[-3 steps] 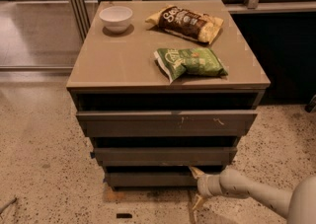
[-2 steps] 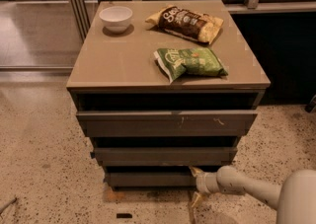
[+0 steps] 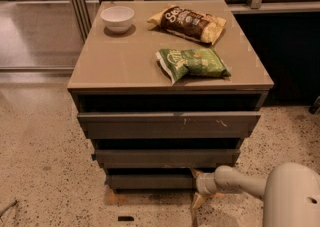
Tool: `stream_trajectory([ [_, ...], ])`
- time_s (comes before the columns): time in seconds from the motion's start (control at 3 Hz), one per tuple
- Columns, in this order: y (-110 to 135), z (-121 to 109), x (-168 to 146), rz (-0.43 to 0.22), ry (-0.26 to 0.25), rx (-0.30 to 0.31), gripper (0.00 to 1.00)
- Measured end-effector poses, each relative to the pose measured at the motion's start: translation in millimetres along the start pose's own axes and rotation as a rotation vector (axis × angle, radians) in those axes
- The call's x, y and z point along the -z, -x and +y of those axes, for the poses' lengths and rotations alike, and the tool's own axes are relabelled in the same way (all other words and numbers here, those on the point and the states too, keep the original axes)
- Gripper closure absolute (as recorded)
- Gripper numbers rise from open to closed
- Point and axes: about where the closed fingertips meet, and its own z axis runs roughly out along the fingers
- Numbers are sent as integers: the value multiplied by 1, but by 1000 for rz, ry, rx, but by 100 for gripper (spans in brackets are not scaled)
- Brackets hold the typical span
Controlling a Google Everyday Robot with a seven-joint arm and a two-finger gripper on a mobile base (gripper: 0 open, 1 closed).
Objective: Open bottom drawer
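Observation:
The bottom drawer (image 3: pixel 150 181) is the lowest, narrowest dark grey front of the cabinet, just above the floor. My gripper (image 3: pixel 196 187) is at the drawer's right end, on a pale arm (image 3: pixel 240 183) coming in from the lower right. One tan finger (image 3: pixel 195 173) lies at the drawer's top edge, the other finger (image 3: pixel 196 201) hangs below its bottom edge, so the drawer's right end sits between them. Above it are the middle drawer front (image 3: pixel 167 158) and the widest top drawer front (image 3: pixel 167 124) with pale scratch marks.
On the tan cabinet top (image 3: pixel 120 61) sit a white bowl (image 3: pixel 117 18), a brown chip bag (image 3: pixel 187 22) and a green chip bag (image 3: pixel 192 63). Speckled floor (image 3: pixel 45 171) surrounds the cabinet. Glass panels with metal rails stand at the back left, dark cabinetry at the right.
My arm's large pale link has pushed further into view at the lower right. The gripper stays at the bottom drawer's right end; the drawer has not visibly moved.

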Motion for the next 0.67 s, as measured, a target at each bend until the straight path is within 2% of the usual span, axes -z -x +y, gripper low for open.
stream_trajectory([
  [0.67, -2, -5, -20, 23, 29, 2, 0],
])
